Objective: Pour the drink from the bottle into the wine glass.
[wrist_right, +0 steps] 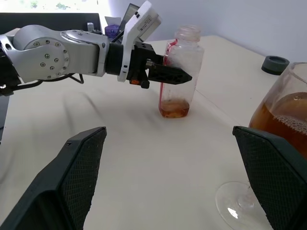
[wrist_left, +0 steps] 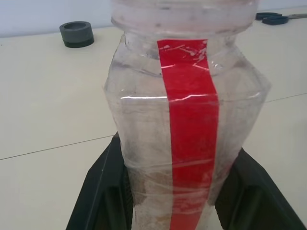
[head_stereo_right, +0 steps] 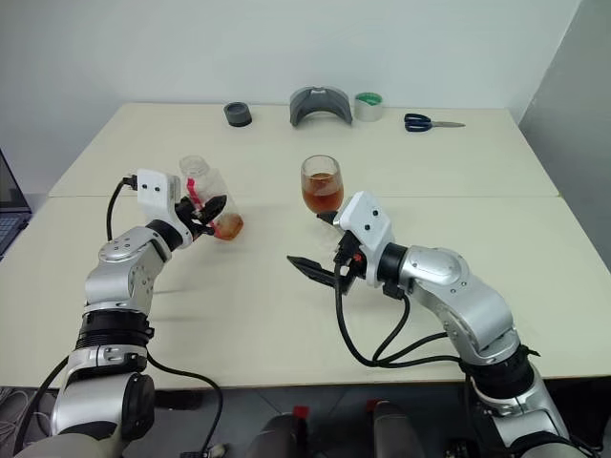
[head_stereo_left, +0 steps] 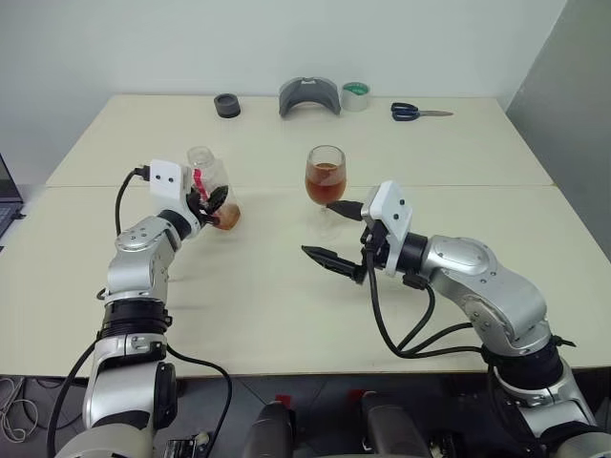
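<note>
1. While the left gripper (head_stereo_left: 212, 202) is opening, its fingers still around the bottle (head_stereo_left: 212, 186), that bottle stands uncapped and upright on the left half of the table (head_stereo_left: 286, 305), its base looking set on the tabletop in the right wrist view.
2. A red strip runs down the bottle's side, and only a little of the drink (wrist_right: 174, 109) lies in its bottom.
3. The wine glass (head_stereo_left: 326, 178) stands near the table's middle, well apart from the bottle, and holds reddish-brown drink to about half its bowl.
4. The right gripper (head_stereo_left: 336, 236) hangs just in front of the glass with its two black fingers (head_stereo_left: 330, 260) spread wide and nothing between them; one finger reaches close to the glass's foot, though I cannot tell whether it touches.
5. Along the far edge lie a dark round cap (head_stereo_left: 227, 105), a grey curved holder (head_stereo_left: 309, 96), a roll of tape (head_stereo_left: 355, 95) and scissors (head_stereo_left: 418, 113).
</note>
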Available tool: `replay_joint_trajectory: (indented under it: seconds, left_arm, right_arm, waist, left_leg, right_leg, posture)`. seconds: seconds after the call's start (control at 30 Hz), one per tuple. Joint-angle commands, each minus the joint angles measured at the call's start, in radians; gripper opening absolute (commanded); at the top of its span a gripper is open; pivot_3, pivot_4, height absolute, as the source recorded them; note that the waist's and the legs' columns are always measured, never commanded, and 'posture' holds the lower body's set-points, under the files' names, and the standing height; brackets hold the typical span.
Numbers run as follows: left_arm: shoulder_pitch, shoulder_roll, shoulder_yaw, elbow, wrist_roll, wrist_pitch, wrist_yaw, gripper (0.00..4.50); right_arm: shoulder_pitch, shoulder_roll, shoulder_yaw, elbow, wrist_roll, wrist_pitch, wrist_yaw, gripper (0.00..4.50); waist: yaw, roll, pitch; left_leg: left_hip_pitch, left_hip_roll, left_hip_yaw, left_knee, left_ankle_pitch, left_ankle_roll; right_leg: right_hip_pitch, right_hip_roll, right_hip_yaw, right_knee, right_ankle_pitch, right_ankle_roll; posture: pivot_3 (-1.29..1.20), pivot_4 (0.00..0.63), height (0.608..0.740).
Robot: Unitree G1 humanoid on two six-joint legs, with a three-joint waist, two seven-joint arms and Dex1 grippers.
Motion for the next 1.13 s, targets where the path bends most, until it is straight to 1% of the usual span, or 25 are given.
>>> replay_joint_trajectory:
  seconds: [0.03,0.07,0.1,0.17,0.2,0.23,0.4,0.53,0.63,0.7,0.77,0.87,1.0,1.13]
  left_arm:
    - [0.006,0.006,0.014,-0.018,-0.001,-0.017,0.019,2.72]
    - [0.009,0.008,0.011,-0.02,0.003,-0.021,0.021,3.09]
    - [0.012,0.009,0.007,-0.023,0.005,-0.025,0.018,3.33]
    - [0.016,0.01,0.004,-0.028,0.006,-0.029,0.016,4.0]
    - [0.019,0.011,0.0,-0.031,0.009,-0.034,0.013,4.27]
    - [0.024,0.013,-0.004,-0.037,0.014,-0.041,0.014,4.42]
    - [0.077,0.01,-0.007,-0.09,0.026,-0.081,0.025,4.42]
    - [0.153,-0.003,0.006,-0.166,0.02,-0.109,0.04,4.42]
    - [0.234,-0.026,0.032,-0.246,0.02,-0.131,0.094,4.42]
    - [0.298,-0.044,0.046,-0.313,0.021,-0.13,0.131,4.42]
    - [0.345,-0.057,0.052,-0.359,0.038,-0.172,0.159,4.42]
    - [0.394,-0.078,0.064,-0.404,0.031,-0.182,0.196,4.42]
    - [0.44,-0.104,0.073,-0.457,0.007,-0.161,0.214,4.42]
    - [0.475,-0.114,0.078,-0.495,-0.013,-0.152,0.204,4.42]
  right_arm:
    - [-0.019,0.01,-0.003,-0.02,-0.002,-0.019,0.011,4.5]
    - [-0.018,0.011,-0.004,-0.022,-0.003,-0.018,0.012,4.5]
    - [-0.017,0.012,-0.005,-0.022,-0.004,-0.018,0.012,4.5]
    - [-0.015,0.013,-0.006,-0.023,-0.006,-0.017,0.013,4.5]
    - [-0.015,0.012,-0.007,-0.023,-0.007,-0.017,0.014,4.5]
    - [-0.011,0.009,-0.006,-0.022,-0.009,-0.018,0.016,4.5]
    - [0.038,-0.02,0.001,-0.012,-0.047,-0.069,0.037,4.5]
    - [0.124,-0.014,-0.002,0.027,-0.114,-0.178,0.01,4.5]
    - [0.21,0.052,-0.029,0.073,-0.165,-0.301,-0.065,4.5]
    - [0.27,0.115,-0.063,0.12,-0.204,-0.387,-0.15,4.5]
    - [0.312,0.146,-0.075,0.168,-0.269,-0.478,-0.212,4.5]
    - [0.362,0.189,-0.096,0.229,-0.306,-0.568,-0.267,4.5]
    - [0.384,0.226,-0.122,0.262,-0.306,-0.617,-0.29,4.5]
    - [0.379,0.228,-0.133,0.289,-0.303,-0.637,-0.272,4.5]
  waist:
    - [0.0,0.0,0.0]
    - [0.0,0.0,0.0]
    - [0.0,0.0,0.0]
    - [0.0,0.0,0.0]
    - [0.001,0.0,0.0]
    - [0.001,0.0,0.0]
    - [0.001,0.0,0.0]
    - [0.001,0.0,0.0]
    - [0.001,0.0,0.0]
    - [0.001,-0.001,0.0]
    - [0.002,-0.001,-0.001]
    - [0.008,-0.001,-0.001]
    - [0.009,-0.001,-0.001]
    - [0.008,-0.001,-0.001]
  left_leg:
    - [0.0,0.0,0.0,0.0,0.0,0.0]
    - [0.0,0.0,0.0,0.0,0.0,0.0]
    - [0.0,0.0,0.0,0.0,0.0,0.0]
    - [0.0,0.0,0.0,0.0,0.0,0.0]
    - [0.0,0.0,0.0,0.0,0.0,0.0]
    - [0.0,0.0,0.0,0.0,0.0,0.0]
    - [0.0,0.0,0.0,0.0,0.0,0.0]
    - [0.0,0.001,0.0,-0.001,0.0,0.0]
    - [0.0,0.001,0.0,-0.001,0.0,0.0]
    - [0.0,0.002,0.001,-0.001,0.0,0.0]
    - [0.001,0.002,0.001,-0.001,0.0,0.0]
    - [0.001,0.002,0.001,-0.001,0.0,0.0]
    - [0.001,0.002,0.001,-0.001,0.0,0.0]
    - [0.002,0.002,0.002,-0.002,0.0,0.0]
  right_leg:
    - [0.0,0.0,0.0,0.0,0.0,0.0]
    - [0.0,0.0,0.0,0.0,0.0,0.0]
    - [0.0,0.0,0.0,0.0,0.0,0.0]
    - [0.0,0.0,0.0,0.0,0.0,0.0]
    - [0.0,0.0,0.0,0.0,0.0,0.0]
    - [0.0,0.0,0.0,0.0,0.0,0.0]
    - [0.0,0.0,0.0,-0.001,0.0,0.0]
    - [0.0,0.0,0.0,-0.001,0.0,0.0]
    - [0.0,0.0,0.001,-0.001,0.0,0.0]
    - [0.0,0.0,0.001,-0.001,0.0,0.0]
    - [0.0,0.0,0.001,-0.001,0.0,0.0]
    - [0.0,-0.001,0.001,-0.001,0.0,0.0]
    - [0.001,-0.001,0.001,-0.001,0.0,0.0]
    - [0.001,0.0,0.001,-0.001,0.0,0.0]
  posture:
    - [0.0,0.15,0.74]
    - [0.0,0.15,0.74]
    - [0.0,0.15,0.74]
    - [0.0,0.15,0.74]
    - [0.0,0.15,0.74]
    - [0.0,0.15,0.74]
    - [0.0,0.15,0.74]
    - [0.0,0.15,0.74]
    - [0.0,0.15,0.74]
    - [0.0,0.15,0.74]
    - [0.0,0.15,0.74]
    - [0.0,0.15,0.74]
    - [0.0,0.15,0.74]
    - [0.0,0.15,0.74]
